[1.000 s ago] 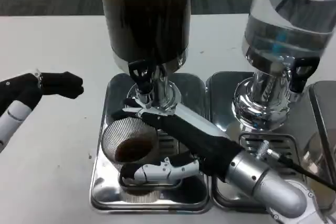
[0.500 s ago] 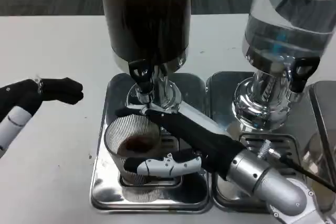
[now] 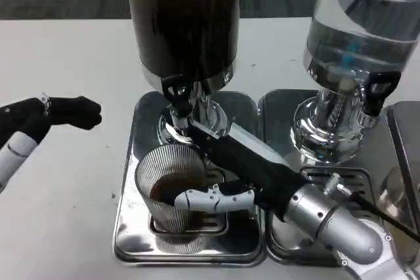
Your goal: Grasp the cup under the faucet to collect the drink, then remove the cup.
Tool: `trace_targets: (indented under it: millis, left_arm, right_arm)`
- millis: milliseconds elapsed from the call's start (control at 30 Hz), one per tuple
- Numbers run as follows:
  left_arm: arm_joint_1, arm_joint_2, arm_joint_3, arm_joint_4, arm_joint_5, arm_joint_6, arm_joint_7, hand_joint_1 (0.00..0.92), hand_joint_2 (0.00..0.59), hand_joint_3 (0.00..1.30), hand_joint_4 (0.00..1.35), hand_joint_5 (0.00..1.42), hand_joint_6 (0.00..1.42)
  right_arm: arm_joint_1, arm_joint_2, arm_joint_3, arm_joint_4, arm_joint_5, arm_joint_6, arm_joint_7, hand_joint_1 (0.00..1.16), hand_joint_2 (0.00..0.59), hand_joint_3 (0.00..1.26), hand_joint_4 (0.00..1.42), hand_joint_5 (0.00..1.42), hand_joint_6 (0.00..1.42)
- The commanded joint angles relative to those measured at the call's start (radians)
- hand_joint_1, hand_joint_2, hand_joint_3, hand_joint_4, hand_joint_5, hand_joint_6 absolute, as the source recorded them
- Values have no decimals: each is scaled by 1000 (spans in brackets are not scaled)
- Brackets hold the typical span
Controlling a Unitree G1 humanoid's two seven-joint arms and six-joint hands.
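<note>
Cup [image 3: 172, 188], ribbed and clear, is standing on the drip tray [image 3: 134, 244] with dark drink pooled in its bottom. The right hand [image 3: 220, 181] is gripping the cup: black fingers are wrapping the far side near the rim, and a white-and-black finger [image 3: 213, 199] is lying across the near side. The cup is sitting just left of the hand's palm, enclosed by it.

Just beyond the hand, the black faucet [image 3: 177, 93] of the dark dispenser [image 3: 184, 24] is hanging above the cup's far rim. Whether liquid is flowing cannot be told. The silver right forearm [image 3: 328, 224] is running back from the hand toward the lower right, crossing over a second drip tray [image 3: 279, 106].

Further right of the hand, a clear dispenser [image 3: 361, 24] holding pale liquid is standing on that second tray, its own black tap [image 3: 377, 90] facing forward.

Well to the left of the cup, the left hand [image 3: 56, 113] is hovering over the white desk [image 3: 65, 50], holding nothing, its black fingers curled in together. It is touching neither tray nor cup.
</note>
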Motion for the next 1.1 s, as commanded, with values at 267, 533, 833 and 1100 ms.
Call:
trace_targets:
  millis: [267,533,833,1100]
  left_arm:
    - [-8,15,11,14,6,-1,2,0,229,469,426,387,243]
    - [-1,15,13,34,11,-1,5,0,231,478,426,387,246]
    - [-9,11,12,72,25,-18,13,0,231,483,426,387,247]
    - [-1,-5,11,139,55,-55,37,0,228,470,403,387,248]
  right_arm:
    - [-39,-9,17,36,-24,-43,15,611,182,0,0,0,123]
    - [-59,-14,41,66,-65,-70,8,626,178,0,0,0,101]
    - [-59,-13,46,77,-86,-86,-6,650,173,0,0,0,86]
    - [-58,-21,58,75,-121,-102,-26,652,173,0,0,0,83]
